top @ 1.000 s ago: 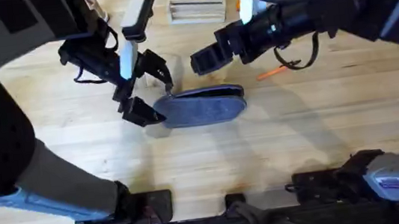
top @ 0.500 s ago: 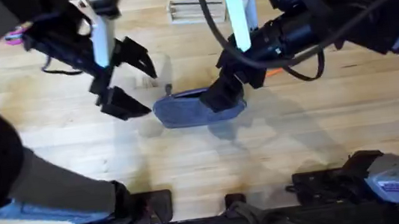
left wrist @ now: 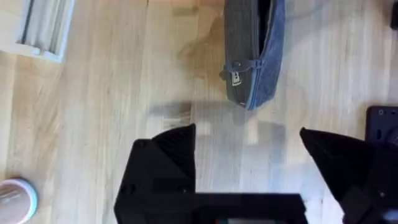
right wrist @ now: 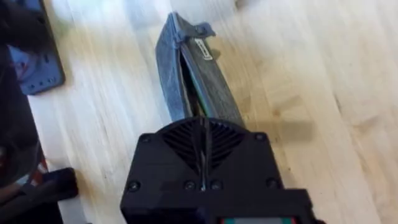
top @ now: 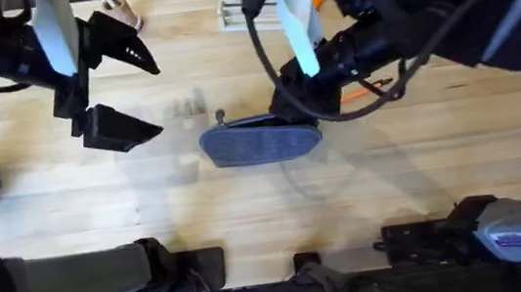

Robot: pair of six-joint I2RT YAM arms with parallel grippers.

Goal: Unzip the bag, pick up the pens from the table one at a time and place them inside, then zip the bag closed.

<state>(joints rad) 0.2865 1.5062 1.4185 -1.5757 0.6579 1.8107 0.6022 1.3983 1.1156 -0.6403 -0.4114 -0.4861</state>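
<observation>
- At the middle of the bench (top: 249, 216), lies the bag (top: 262, 140), long axis running left to right, zipper pull (top: 221, 117) at its left end.
- Looks partly unzipped from the wrist views: slit gaping along the top, something greenish faintly visible inside, contents otherwise unclear.
- Over the bag's right end sits the right gripper (top: 288, 111), fingers pressed together at the mouth of the slit (right wrist: 186, 99); cannot tell whether anything is pinched between them.
- Well off to the left and raised hangs the left gripper (top: 121, 88), fingers (left wrist: 165, 155) spread wide and empty, the bag's pull end lying just beyond them.
- Just right of the right gripper, past the bag on the far side, rests one orange pen (top: 368, 92), partly hidden by the arm and cable.
- Judged nearer to both bag and pen: the right arm, by a clear margin.
- Probable hinge of the coming move: the pen lies to the right of the bag, roughly parallel to its long axis, so a short sideways carry into the slit would do.
- Risk, as a guess: slit too narrow unless held open.
</observation>
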